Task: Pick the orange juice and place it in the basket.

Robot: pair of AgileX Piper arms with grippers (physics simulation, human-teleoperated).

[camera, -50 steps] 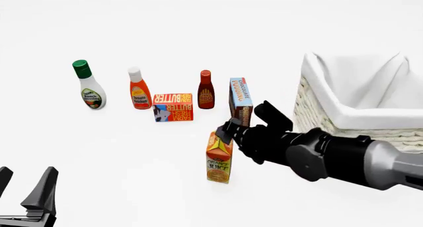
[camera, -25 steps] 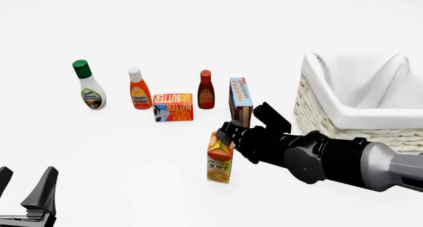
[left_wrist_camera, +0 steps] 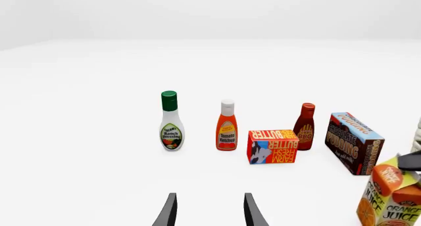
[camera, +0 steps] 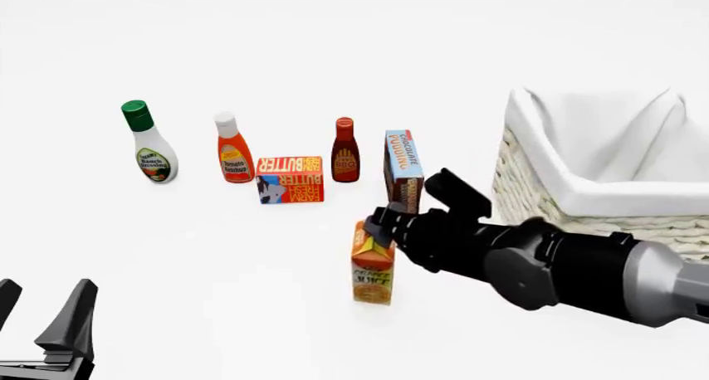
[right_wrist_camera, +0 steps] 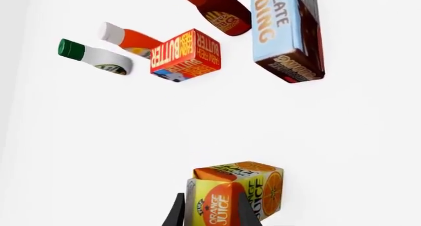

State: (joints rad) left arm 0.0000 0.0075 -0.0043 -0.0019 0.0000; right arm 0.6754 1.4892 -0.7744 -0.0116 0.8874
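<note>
The orange juice (camera: 374,270) is a small orange and yellow gable-top carton standing on the white table, in front of the groceries and left of the basket (camera: 520,177). It also shows in the right wrist view (right_wrist_camera: 238,190) and in the left wrist view (left_wrist_camera: 389,199). My right gripper (camera: 383,222) is at the carton's top, its fingers (right_wrist_camera: 176,213) pressed on both sides of it. The basket is large, cream wicker with a white cloth lining. My left gripper (camera: 39,312) is open and empty at the near left, far from the carton.
Behind the carton stand a ranch dressing bottle (camera: 148,143), a ketchup bottle (camera: 232,152), a BUTTER box (camera: 290,179), a dark sauce bottle (camera: 345,152) and a chocolate pudding box (camera: 403,166). The pudding box is just behind my right gripper.
The right gripper has closed onto the carton's top. The carton stands in about the same pose and still shows the same face. The left arm has not moved.
</note>
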